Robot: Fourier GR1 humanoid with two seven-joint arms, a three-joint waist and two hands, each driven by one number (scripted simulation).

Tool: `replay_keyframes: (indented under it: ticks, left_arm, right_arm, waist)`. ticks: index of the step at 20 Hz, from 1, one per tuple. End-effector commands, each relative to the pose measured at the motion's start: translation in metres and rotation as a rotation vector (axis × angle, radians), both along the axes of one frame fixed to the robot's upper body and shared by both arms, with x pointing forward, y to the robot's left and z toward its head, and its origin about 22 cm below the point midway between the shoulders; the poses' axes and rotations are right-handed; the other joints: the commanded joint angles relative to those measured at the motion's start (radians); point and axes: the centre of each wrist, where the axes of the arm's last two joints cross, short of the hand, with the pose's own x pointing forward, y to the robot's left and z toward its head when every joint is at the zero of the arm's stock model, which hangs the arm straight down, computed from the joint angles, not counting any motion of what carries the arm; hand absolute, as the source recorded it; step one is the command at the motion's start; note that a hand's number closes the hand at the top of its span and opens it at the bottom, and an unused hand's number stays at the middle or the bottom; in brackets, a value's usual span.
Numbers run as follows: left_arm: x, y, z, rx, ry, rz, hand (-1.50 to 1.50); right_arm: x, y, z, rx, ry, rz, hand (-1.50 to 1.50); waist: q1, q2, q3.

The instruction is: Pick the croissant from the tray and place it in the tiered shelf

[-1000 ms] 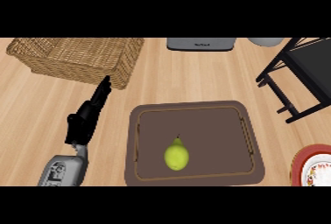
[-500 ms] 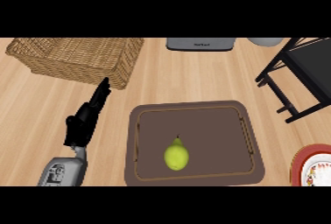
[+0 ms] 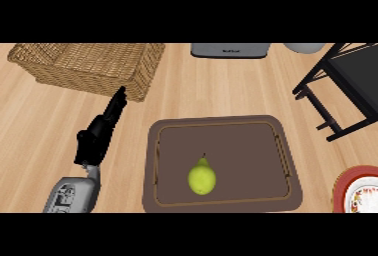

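Progress on the task is nil as far as I can judge: nothing is lifted and nothing sits on the tiered shelf (image 3: 347, 85), which stands at the desk's right edge, partly cut off. My left hand (image 3: 100, 132) is released, fingers straight, held above the desk (image 3: 221, 85) just beside the tray (image 3: 221, 205) and gripping nothing. My right hand is out of view. The tray holds one yellow-green fruit (image 3: 201, 176) shaped like a pear; I see no croissant anywhere. All pick and place steps remain. Cut off at the edges: a wicker basket (image 3: 88, 65), a red-rimmed plate (image 3: 358, 190) and a grey appliance (image 3: 229, 50).
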Motion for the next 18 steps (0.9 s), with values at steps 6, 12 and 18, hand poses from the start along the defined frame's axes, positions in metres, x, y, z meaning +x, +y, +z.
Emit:
replay_keyframes:
  ticks: [6, 12, 18]
  left_arm:
    - [-0.003, 0.002, -0.009, -0.003, 0.000, 0.019, 0.00]
    - [-0.002, -0.009, 0.004, -0.006, -0.005, 0.011, 0.00]
    - [-0.003, -0.007, -0.009, -0.003, 0.007, 0.007, 0.00]
  right_arm:
    - [0.003, -0.016, -0.004, 0.099, 0.005, -0.020, -1.50]
    - [-0.004, -0.030, 0.002, 0.242, 0.009, 0.100, -1.50]
    - [-0.008, -0.031, 0.028, 0.299, -0.012, 0.158, -1.50]
  waist:
    - [-0.007, -0.002, 0.003]
    - [-0.007, -0.002, 0.003]
    - [-0.012, -0.004, 0.003]
